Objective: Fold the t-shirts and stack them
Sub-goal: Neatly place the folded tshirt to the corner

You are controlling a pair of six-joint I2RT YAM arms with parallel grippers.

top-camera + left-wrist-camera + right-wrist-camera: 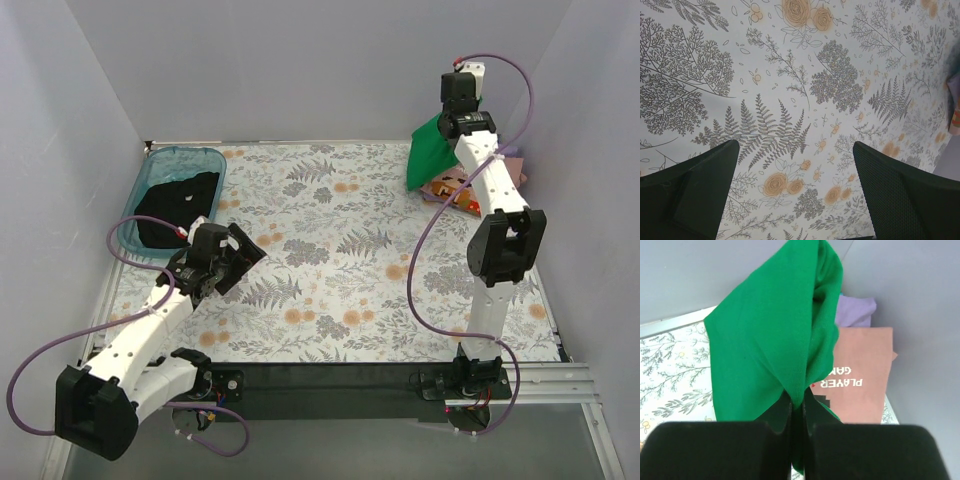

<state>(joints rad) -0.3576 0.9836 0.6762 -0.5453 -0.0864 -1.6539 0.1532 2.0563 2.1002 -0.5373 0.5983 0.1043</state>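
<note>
We judge this to be the very end of the work on one shirt: laying it on the pile, already folded. The right gripper (797, 409) is clenched on a bunched edge of the green shirt (428, 152), holding it up in the upper right of the overhead view. Beneath and beside it lie the pink shirt (862, 372) with its printed words and the lavender shirt (856, 310), both in the far right corner of the table (330, 300). The black shirt (175, 205) sits apart in the bin (150, 175) at the upper left.

The left gripper (795, 200) is released, jaws wide, with nothing between them. It hovers over bare patterned table at the lower left of the overhead view, well apart from every shirt.

The green shirt hangs gathered to a point at the pinch and widens away from it. In the overhead view its long axis runs from the gripper down and slightly left towards the pile. In the right wrist view it runs from the bottom centre up to the top of the frame. We cannot tell collar from hem.

Next, we think, the shirt has to be laid down on the pile in the far right corner and released. That likely calls for the right gripper alone.
</note>
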